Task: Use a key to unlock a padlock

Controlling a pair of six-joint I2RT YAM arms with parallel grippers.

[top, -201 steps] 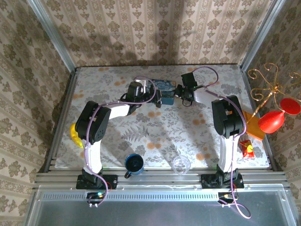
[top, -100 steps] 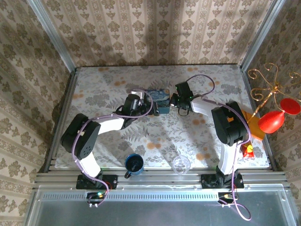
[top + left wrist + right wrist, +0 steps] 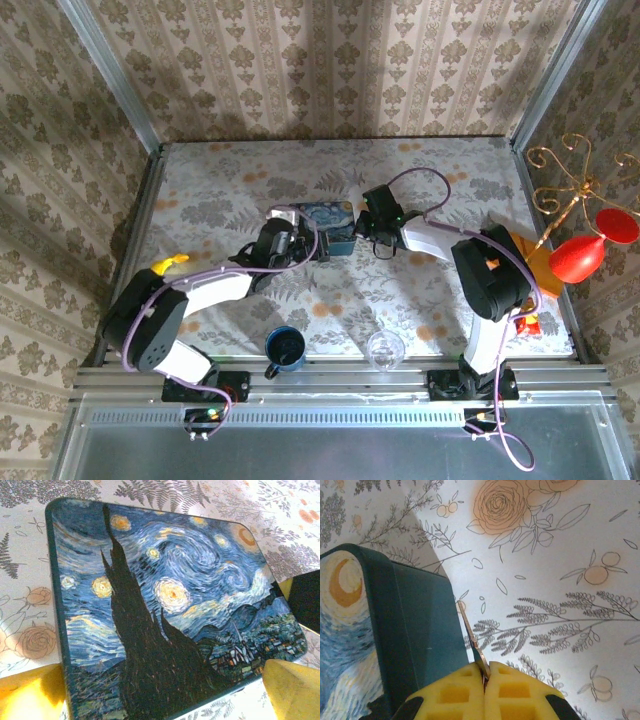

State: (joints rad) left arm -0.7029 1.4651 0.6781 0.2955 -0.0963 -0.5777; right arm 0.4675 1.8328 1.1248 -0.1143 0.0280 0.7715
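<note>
My right gripper (image 3: 484,672) is shut on the key (image 3: 472,639). Its thin metal blade sticks out past the yellow pads, right beside the teal side wall of the blue starry-night tin (image 3: 415,625). In the top view the right gripper (image 3: 368,228) sits at the tin's right end. My left gripper (image 3: 165,700) is spread wide over the tin (image 3: 165,595), with one yellow pad (image 3: 30,695) at its left edge and the other at its near right corner. In the top view the left gripper (image 3: 308,240) meets the tin (image 3: 328,220) from the left. The padlock is hidden.
A dark blue mug (image 3: 285,347) and a clear glass cup (image 3: 385,350) stand near the front edge. A yellow object (image 3: 165,266) lies at the left rim. Red ornaments (image 3: 578,258) on a gold stand and a red packet (image 3: 524,316) sit at the right.
The tin has moved nearer and leftward together with my left gripper as that arm drew back. My right gripper followed it the same way, key still pinched.
</note>
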